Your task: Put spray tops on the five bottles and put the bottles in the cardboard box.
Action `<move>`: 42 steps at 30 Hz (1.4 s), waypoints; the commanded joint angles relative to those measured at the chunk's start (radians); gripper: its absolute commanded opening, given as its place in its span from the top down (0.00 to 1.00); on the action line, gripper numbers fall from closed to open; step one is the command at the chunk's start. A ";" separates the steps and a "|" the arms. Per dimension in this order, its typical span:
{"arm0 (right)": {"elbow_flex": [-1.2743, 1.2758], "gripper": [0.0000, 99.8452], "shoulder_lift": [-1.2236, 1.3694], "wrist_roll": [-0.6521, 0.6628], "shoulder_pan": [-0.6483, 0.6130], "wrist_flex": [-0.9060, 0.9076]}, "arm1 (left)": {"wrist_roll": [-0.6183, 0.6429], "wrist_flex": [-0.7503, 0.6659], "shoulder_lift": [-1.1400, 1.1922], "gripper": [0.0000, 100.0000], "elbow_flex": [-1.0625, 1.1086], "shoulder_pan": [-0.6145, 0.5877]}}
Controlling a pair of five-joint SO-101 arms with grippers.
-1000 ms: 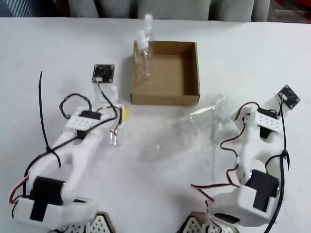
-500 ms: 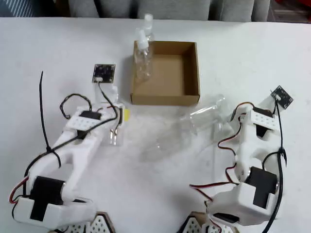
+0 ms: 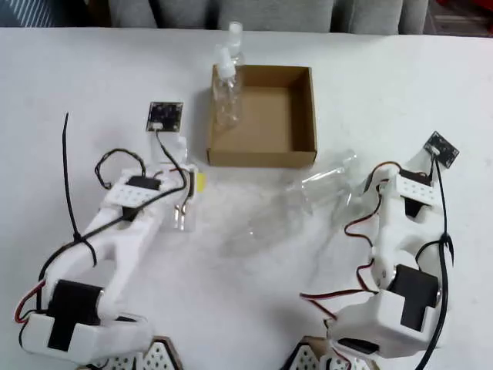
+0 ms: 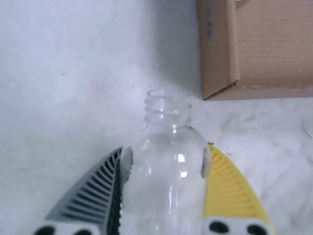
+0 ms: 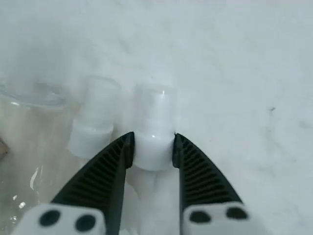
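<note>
My right arm has shifted a little, right jaws closed on a spray top (image 5: 153, 120) low on the table. Left jaws grip the uncapped bottle (image 4: 168, 166) near the box (image 3: 262, 157). Capping looks next.

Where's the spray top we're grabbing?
Right side of the table: the spray top is in the right gripper, beside a second top, next to the lying bottles in the high view.
</note>
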 commanded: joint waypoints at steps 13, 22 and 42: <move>-0.199 0.98 -0.349 0.193 0.084 0.108 | -0.012 0.043 -0.245 0.98 0.006 0.013; -0.054 0.98 -0.720 0.193 -0.116 0.108 | -0.009 0.043 -0.820 0.98 0.186 0.016; -0.066 0.98 -1.257 0.545 -0.638 -0.608 | -0.015 0.066 -1.524 0.98 0.333 0.332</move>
